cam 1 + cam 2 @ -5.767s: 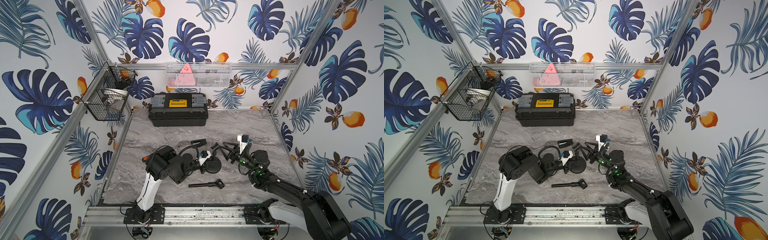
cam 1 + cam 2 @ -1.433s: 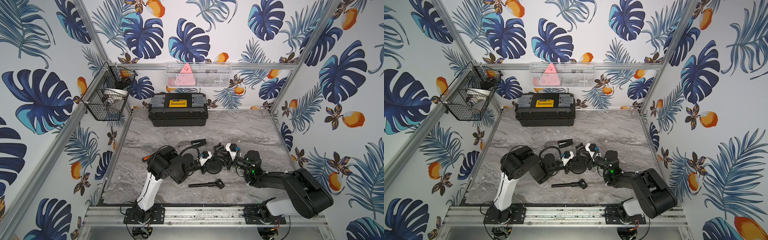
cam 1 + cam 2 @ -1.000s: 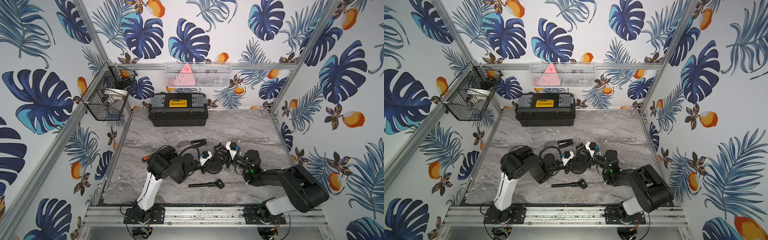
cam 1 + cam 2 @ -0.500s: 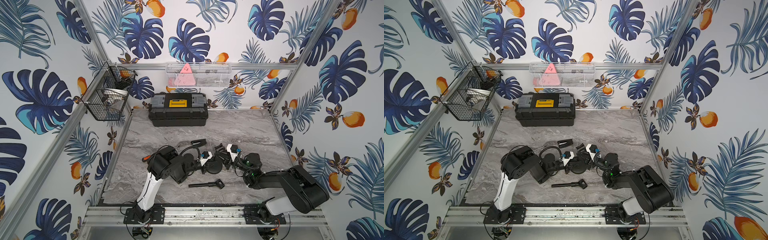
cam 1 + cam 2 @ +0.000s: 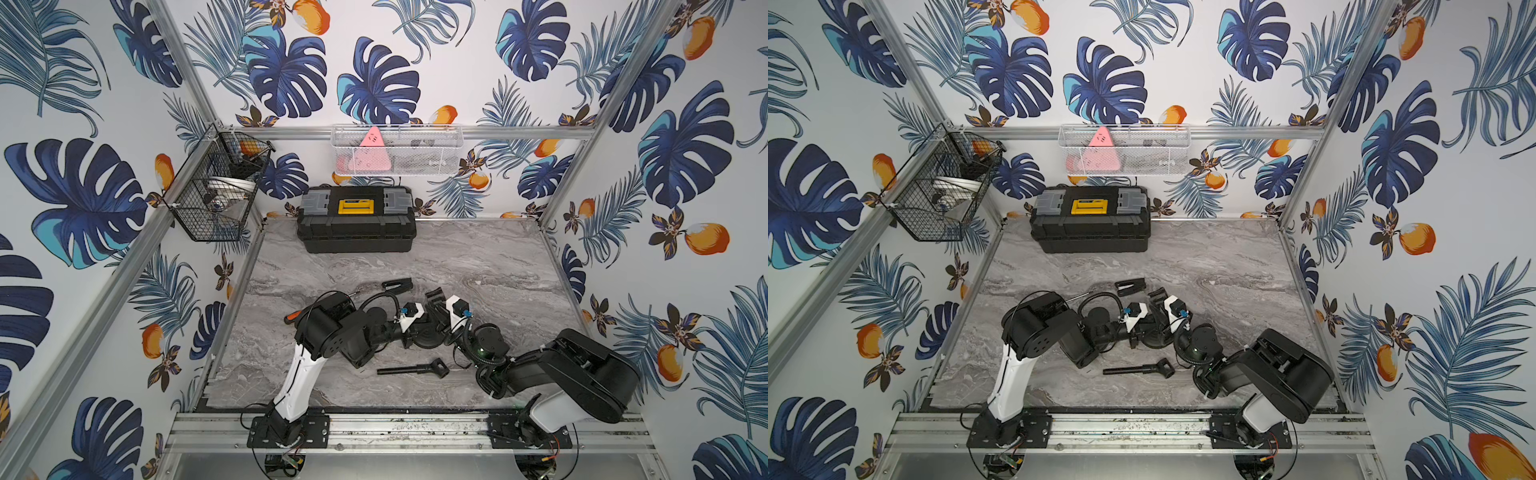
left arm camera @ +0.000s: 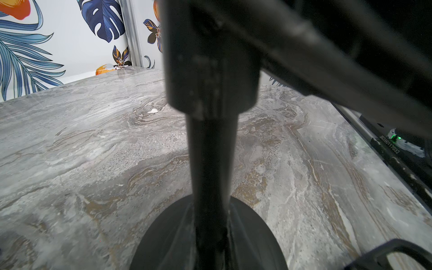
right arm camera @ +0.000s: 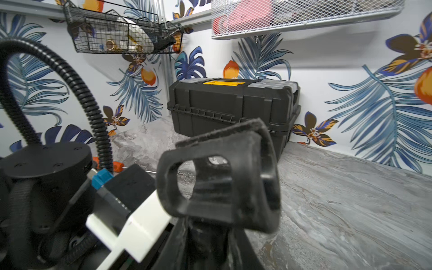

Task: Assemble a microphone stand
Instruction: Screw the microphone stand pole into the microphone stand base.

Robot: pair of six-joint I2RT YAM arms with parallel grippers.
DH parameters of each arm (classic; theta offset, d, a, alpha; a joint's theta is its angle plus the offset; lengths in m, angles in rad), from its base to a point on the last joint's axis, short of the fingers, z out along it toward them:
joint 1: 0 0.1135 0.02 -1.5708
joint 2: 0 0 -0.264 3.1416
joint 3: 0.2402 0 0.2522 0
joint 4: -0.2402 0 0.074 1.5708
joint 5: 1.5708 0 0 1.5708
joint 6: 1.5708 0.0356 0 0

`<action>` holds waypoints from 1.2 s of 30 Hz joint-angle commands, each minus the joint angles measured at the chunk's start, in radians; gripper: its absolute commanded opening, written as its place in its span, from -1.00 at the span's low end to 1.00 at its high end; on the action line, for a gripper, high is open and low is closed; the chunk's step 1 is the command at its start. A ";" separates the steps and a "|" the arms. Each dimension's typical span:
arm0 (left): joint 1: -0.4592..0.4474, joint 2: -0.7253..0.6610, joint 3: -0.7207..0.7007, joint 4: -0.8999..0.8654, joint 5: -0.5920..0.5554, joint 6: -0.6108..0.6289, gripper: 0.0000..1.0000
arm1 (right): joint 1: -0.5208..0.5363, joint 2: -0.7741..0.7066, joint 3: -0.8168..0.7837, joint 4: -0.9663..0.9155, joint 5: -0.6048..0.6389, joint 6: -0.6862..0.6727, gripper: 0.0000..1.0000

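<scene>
Standing upright on its round stand base (image 5: 428, 338), the stem (image 6: 211, 163) rises near the middle of the surface (image 5: 478, 257), somewhat toward the front edge. The right pincer (image 5: 435, 297) is clamped on the stem's upper part. The left pincer (image 5: 409, 337) sits low, over the stand base; whether its fingers are apart or together I cannot tell. A black handled rod (image 5: 411, 368) lies flat nearer the front edge, and a black clip (image 5: 397, 284) lies farther back
</scene>
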 commanded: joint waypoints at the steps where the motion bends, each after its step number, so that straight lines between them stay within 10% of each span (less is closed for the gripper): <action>1: 0.006 0.012 -0.010 -0.097 -0.046 -0.004 -0.49 | 0.046 0.049 -0.006 -0.104 0.174 0.121 -1.00; 13: 0.007 0.012 -0.019 -0.038 -0.037 -0.037 -0.24 | 0.178 0.043 0.075 -0.289 0.438 0.151 -1.00; 27: -0.005 -0.038 -0.033 -0.031 -0.015 -0.059 -0.71 | 0.200 -0.012 0.090 -0.346 0.394 0.121 -1.00; 28: -0.007 -0.039 -0.033 -0.028 -0.015 -0.061 -0.74 | 0.199 -0.019 0.089 -0.350 0.373 0.125 -0.94; 31: -0.007 -0.037 -0.030 -0.031 -0.026 -0.064 -0.77 | 0.190 -0.065 0.086 -0.389 0.263 0.089 0.19; 36: -0.007 -0.022 -0.024 -0.033 -0.034 -0.058 -0.78 | 0.110 -0.229 0.117 -0.678 0.044 0.094 0.48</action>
